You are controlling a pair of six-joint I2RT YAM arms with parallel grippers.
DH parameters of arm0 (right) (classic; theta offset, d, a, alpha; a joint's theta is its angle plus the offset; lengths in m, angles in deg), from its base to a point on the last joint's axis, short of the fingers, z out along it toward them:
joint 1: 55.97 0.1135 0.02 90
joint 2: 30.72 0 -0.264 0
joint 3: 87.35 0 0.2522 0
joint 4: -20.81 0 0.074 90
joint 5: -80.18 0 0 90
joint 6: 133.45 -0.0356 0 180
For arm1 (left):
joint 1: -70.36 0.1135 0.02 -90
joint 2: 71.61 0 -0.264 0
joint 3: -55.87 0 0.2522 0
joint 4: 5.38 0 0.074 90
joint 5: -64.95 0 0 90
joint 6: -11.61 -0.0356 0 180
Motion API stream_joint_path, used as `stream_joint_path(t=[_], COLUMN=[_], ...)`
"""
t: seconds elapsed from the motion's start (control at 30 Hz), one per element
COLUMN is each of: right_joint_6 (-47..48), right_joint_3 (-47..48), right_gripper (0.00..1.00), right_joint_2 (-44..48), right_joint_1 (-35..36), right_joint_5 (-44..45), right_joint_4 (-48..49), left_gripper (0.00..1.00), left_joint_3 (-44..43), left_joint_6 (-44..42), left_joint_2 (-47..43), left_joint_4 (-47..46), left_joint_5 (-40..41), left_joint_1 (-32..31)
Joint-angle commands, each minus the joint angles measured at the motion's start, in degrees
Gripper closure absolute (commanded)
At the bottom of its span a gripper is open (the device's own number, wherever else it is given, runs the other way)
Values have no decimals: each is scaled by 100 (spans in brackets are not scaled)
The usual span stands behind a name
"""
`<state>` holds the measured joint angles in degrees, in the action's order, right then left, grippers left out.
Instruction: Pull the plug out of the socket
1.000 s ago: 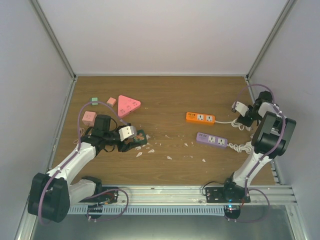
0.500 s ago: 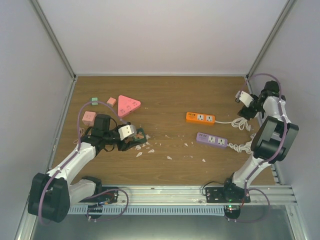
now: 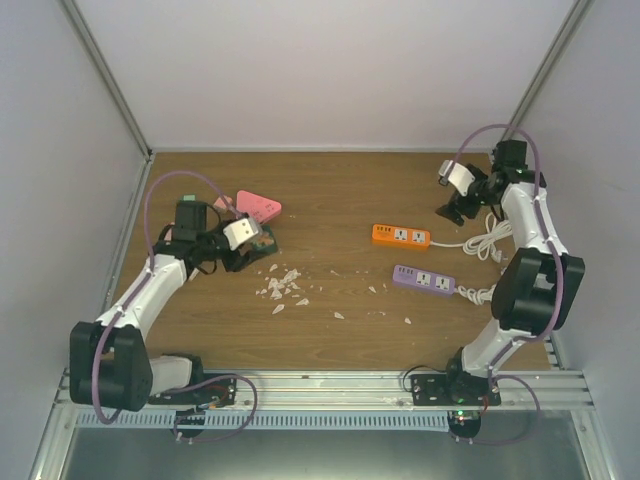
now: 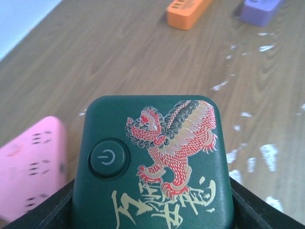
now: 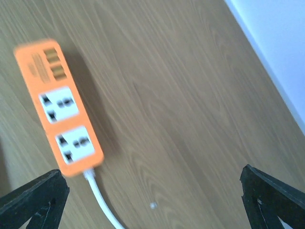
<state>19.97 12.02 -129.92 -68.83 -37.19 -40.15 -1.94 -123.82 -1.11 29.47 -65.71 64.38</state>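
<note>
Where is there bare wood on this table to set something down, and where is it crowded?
Bare: the back strip of the table between the pink triangular block and the orange socket, and the near edge, clear of the white chips. Crowded: right side, with purple strip and white cords; left, around the gripped green block.

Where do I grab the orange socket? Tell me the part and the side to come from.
Grip the socket across its long sides, mid-body, from straight above: it lies flat, long and narrow, and the cord leaves one short end.
</note>
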Motion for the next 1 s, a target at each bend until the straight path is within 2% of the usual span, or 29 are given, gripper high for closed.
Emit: stream_joint_path(t=[0.0, 0.27, 0.53, 0.7, 0.97], right_joint_6=[-723, -2072, -3199, -3657, -3705], right_joint_3=[-59, -822, -1913, -2279, -2431], right_gripper=[0, 0, 0, 0, 0], right_joint_2=[389, 991, 1506, 1666, 1708], right_joint_1=[328, 783, 1284, 1417, 1488], right_joint_5=[-556, -1509, -1792, -2243, -2245], right_joint_4=[49, 662, 1653, 1956, 2079], left_gripper=[54, 52, 52, 51, 50], left_joint_3=[-675, -1878, -2569, -2358, -1869], left_joint_6=[-765, -2027, -3056, -3677, -4549], left_joint_2=[273, 936, 1311, 1450, 1741], left_joint_4=[581, 1771, 2424, 2220, 1663], left_joint_5=[320, 1611, 2695, 3802, 5372], left_joint_1=[314, 510, 427, 193, -140])
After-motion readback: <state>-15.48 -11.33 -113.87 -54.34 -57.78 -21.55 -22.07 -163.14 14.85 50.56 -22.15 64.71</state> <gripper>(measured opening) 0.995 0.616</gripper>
